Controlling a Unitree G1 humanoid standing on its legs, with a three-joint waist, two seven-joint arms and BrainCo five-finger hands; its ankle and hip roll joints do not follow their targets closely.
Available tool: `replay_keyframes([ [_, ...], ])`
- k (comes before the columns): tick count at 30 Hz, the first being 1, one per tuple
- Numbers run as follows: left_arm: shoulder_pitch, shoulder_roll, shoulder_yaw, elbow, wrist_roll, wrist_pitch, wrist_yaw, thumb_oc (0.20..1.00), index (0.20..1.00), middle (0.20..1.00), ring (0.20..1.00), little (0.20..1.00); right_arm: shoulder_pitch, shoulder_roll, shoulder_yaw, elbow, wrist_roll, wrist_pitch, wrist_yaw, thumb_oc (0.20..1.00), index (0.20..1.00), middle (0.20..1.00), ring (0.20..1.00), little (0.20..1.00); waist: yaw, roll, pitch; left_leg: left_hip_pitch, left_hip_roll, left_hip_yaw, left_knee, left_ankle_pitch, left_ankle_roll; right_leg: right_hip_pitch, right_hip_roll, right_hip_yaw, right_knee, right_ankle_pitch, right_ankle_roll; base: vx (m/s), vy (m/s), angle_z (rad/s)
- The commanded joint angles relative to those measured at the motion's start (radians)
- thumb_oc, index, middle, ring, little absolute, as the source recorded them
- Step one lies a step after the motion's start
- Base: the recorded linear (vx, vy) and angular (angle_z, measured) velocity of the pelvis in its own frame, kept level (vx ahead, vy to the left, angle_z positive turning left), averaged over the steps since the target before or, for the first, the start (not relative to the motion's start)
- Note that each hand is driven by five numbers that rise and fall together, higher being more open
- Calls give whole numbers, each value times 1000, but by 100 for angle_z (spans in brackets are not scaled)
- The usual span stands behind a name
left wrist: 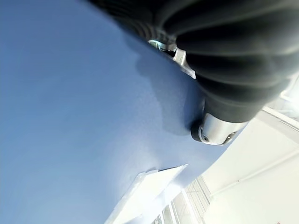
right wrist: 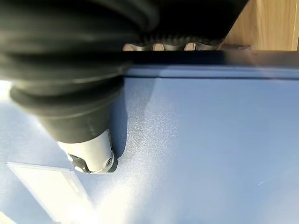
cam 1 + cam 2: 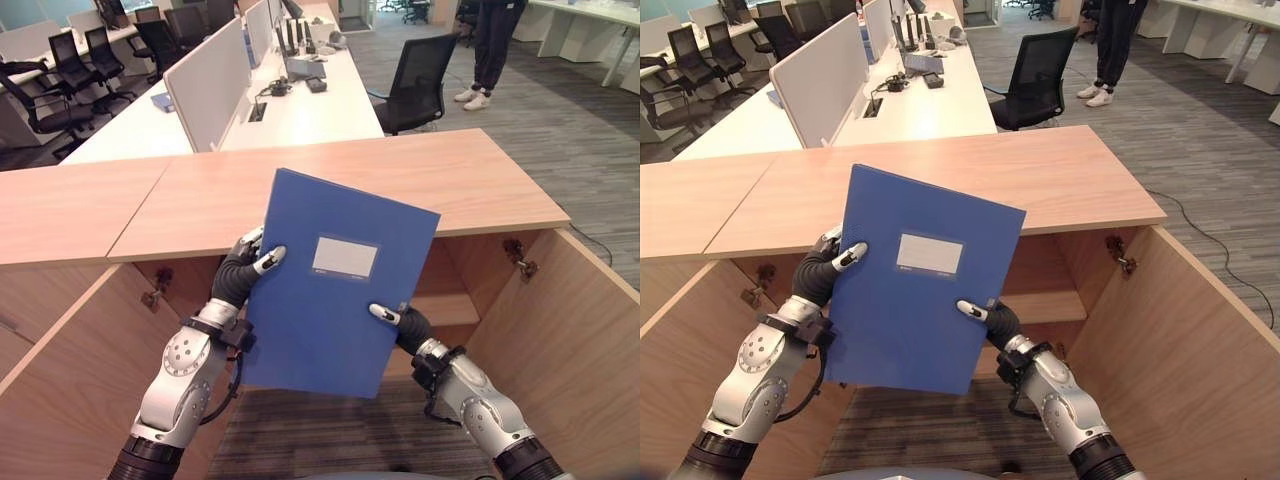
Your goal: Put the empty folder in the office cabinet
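I see the blue folder [image 3: 330, 290] — closed, pale label on its cover, tilted — raised before the open wooden cabinet [image 3: 560, 330], both door leaves swung wide.

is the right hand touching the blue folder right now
Touching. In the right wrist view the right hand presses its thumb flat on the blue folder, with its fingers curled over the edge.

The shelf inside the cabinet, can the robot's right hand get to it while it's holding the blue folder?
Probably yes. Both cabinet doors stand open, and the shelf sits just behind the right hand. Both it and the left hand grip the blue folder.
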Motion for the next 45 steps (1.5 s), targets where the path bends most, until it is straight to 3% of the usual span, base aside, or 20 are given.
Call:
replay_keyframes([
  [1, -97, 3, -57, -39, -3, -38, -67, 200, 200, 200, 200, 200, -144, 70, 45, -70, 24, -13, 54, 200, 200, 200, 200, 200, 2, -57, 8, -39, -13, -34, 3, -32, -10, 72, -52, 9, 30, -135, 66, 0, 0, 0],
  [12, -78, 6, -31, -40, 12, -36, -87, 200, 200, 200, 200, 200, -117, 46, 32, -65, -9, 8, 88, 200, 200, 200, 200, 200, 6, -61, 6, -37, -12, -40, 3, -36, -8, 74, -53, 8, 40, -142, 67, 0, 0, 0],
  [13, -71, 8, -22, -39, 20, -35, -89, 253, 253, 253, 253, 253, -111, 44, 25, -64, -17, 10, 91, 200, 200, 200, 200, 200, 7, -62, 6, -37, -13, -40, 3, -36, -8, 74, -53, 7, 41, -142, 67, 0, 0, 0],
  [14, -65, 11, -15, -38, 27, -35, -88, 598, 598, 598, 598, 598, -106, 41, 20, -62, -23, 12, 92, 200, 200, 200, 200, 200, 8, -63, 6, -37, -13, -41, 3, -36, -8, 75, -53, 7, 41, -143, 67, 0, 0, 0],
  [15, -59, 18, -3, -34, 39, -36, -87, 1000, 1000, 1000, 1000, 1000, -100, 36, 14, -59, -33, 14, 94, 200, 200, 200, 200, 200, 9, -63, 6, -37, -12, -41, 3, -36, -8, 74, -52, 6, 42, -143, 67, 0, 0, 0],
  [18, -38, 40, 25, -24, 57, -29, -107, 1000, 1000, 1000, 1000, 1000, -78, 11, -17, -56, -77, 21, 103, 200, 200, 200, 200, 200, 10, -63, 4, -38, -12, -45, 3, -36, -8, 74, -53, 4, 42, -144, 67, 10, -1, 0],
  [20, 4, 58, 89, -13, 52, -40, -142, 1000, 1000, 1000, 1000, 1000, -65, -48, -91, -83, -247, -27, 94, 200, 200, 200, 200, 200, 12, -64, 3, -39, -13, -48, 3, -38, -8, 72, -53, 4, 41, -144, 68, 19, -2, 0],
  [22, 18, 64, 108, -6, 49, -44, -164, 1000, 1000, 1000, 1000, 1000, -57, -72, -127, -110, -316, -40, 90, 200, 200, 200, 200, 200, 11, -62, 2, -39, -13, -48, 3, -39, -8, 73, -53, 3, 41, -146, 69, 0, 0, 0],
  [24, 72, 56, 154, 48, 5, -44, -224, 1000, 1000, 1000, 1000, 1000, -35, -133, -225, -151, -547, -125, 30, 200, 200, 200, 200, 200, 8, -54, 0, -38, -13, -49, 3, -41, -6, 74, -54, 3, 40, -148, 70, 45, 19, 1],
  [29, 134, 87, 167, 87, -18, -18, -318, 1000, 1000, 1000, 1000, 1000, 0, -106, -275, -113, -680, -188, -47, 200, 200, 200, 200, 200, 2, -42, -2, -37, -13, -48, 3, -42, -2, 74, -54, 5, 40, -150, 70, 19, 7, 0],
  [31, 190, 101, 168, 167, -12, -11, -351, 1000, 1000, 1000, 1000, 1000, 15, -98, -267, -93, -774, -222, -93, 200, 200, 200, 200, 200, 2, -36, 3, -37, -14, -50, 3, -43, 1, 73, -52, 7, 41, -151, 69, -17, 5, -1],
  [38, 276, 134, 121, 317, 33, 8, -385, 1000, 1000, 1000, 1000, 1000, 16, -96, -199, -47, -829, -219, -94, 200, 200, 200, 200, 200, 10, -28, 15, -44, -15, -52, 3, -36, 2, 64, -51, 10, 45, -150, 69, 0, 0, 0],
  [45, 315, 98, 27, 617, 260, -10, -312, 1000, 1000, 1000, 1000, 1000, -5, -108, -86, 57, -895, -197, -86, 200, 200, 200, 200, 200, 19, -25, 24, -52, -17, -56, 3, -31, 5, 51, -49, 9, 56, -151, 70, 0, 0, 0],
])
